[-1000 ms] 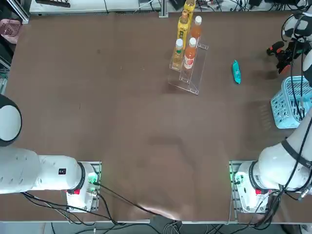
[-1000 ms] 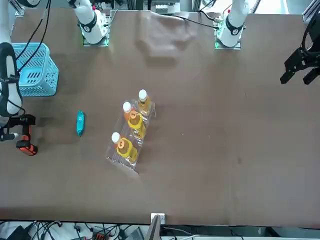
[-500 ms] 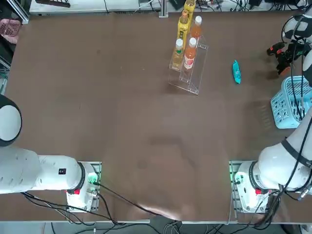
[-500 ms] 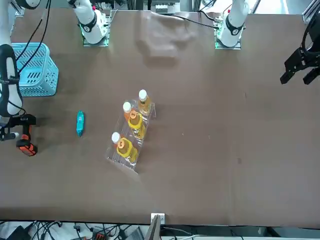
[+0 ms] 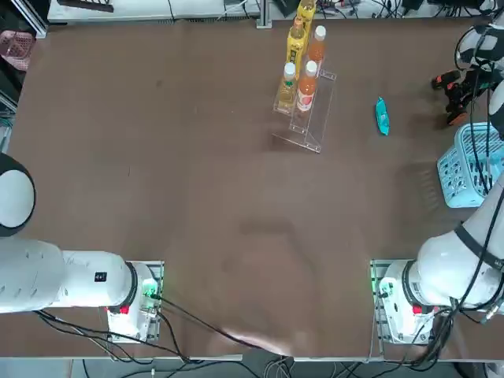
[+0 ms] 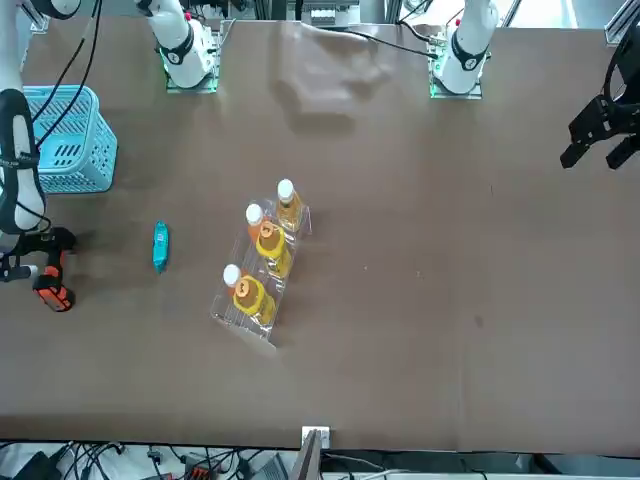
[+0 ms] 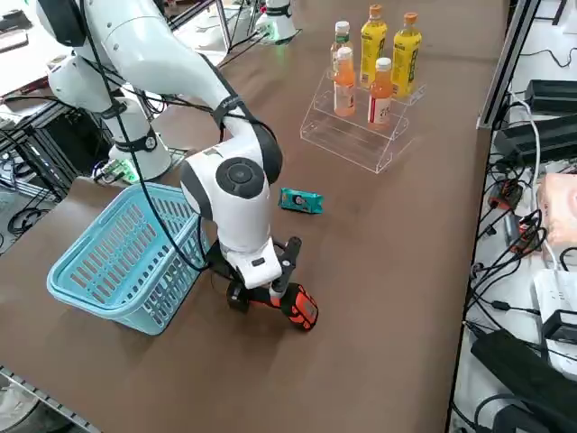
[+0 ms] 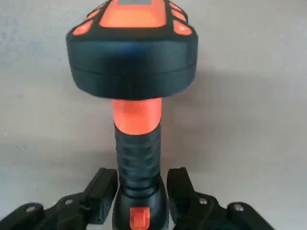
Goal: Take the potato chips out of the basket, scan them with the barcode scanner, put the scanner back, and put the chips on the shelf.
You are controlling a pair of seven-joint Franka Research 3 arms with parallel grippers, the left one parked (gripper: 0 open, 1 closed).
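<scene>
Five drink bottles [image 7: 370, 48], orange and yellow, white caps among them

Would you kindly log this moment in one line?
right hand: at scanner handle | chips: on table | basket: beside arm

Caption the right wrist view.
Right gripper around the barcode scanner's handle, one finger each side.

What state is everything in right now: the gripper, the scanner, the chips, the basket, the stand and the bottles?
Right gripper: open, around the scanner's handle
Scanner: handle between the fingers
Chips packet: lying on the table, outside the basket
Basket: upright
Clear stand: upright, holding bottles
Bottles: upright, capped
</scene>
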